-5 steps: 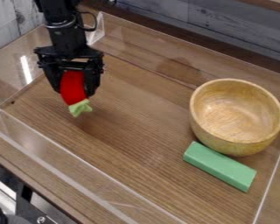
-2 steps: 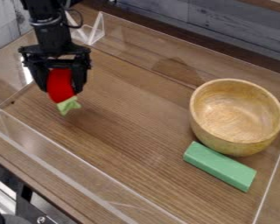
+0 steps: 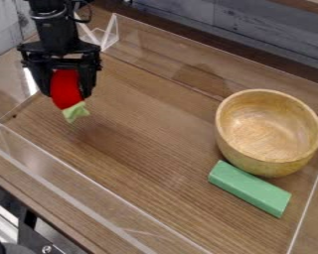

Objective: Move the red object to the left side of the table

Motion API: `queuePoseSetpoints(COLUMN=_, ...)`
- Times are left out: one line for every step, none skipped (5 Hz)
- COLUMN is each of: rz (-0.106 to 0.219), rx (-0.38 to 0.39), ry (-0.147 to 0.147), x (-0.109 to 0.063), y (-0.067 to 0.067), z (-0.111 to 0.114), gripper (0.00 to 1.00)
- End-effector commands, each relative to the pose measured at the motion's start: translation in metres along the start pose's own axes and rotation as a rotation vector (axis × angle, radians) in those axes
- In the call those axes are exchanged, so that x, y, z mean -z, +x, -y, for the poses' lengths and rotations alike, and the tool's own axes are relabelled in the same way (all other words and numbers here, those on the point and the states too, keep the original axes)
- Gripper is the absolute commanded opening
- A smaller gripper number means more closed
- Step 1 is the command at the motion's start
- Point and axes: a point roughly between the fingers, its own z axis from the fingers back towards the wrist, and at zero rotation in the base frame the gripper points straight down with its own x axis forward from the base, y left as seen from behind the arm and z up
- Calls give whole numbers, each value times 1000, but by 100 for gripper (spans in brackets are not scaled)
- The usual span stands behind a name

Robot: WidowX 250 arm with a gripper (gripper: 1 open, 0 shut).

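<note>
The black gripper (image 3: 69, 75)'s jaws are closed around the red egg-shaped toy (image 3: 65, 88)! Lower it to the table and open them to release it.

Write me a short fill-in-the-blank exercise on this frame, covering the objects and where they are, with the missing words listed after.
The toy at the robot's gripper is mostly coloured ____.
The leafy tip of that toy is light ____.
The wooden ____ is the largest of the loose things on the tabletop.
The flat block has a ____ outline, with four straight sides.

Missing words: red; green; bowl; rectangular
</note>
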Motion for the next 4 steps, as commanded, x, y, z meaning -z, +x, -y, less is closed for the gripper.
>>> queuePoseSetpoints(rz=50, rx=29, ry=23, x=-9, y=-1, z=-9, gripper=0)
queuePoseSetpoints(rz=42, rx=16, ry=31, x=-6, y=-3, z=-1, gripper=100)
queuePoseSetpoints(rz=39, rx=3, ry=35, x=-6, y=-6, z=9, gripper=100)
queuePoseSetpoints(rz=44, rx=31, ry=32, x=-10, y=-6, z=26, gripper=100)
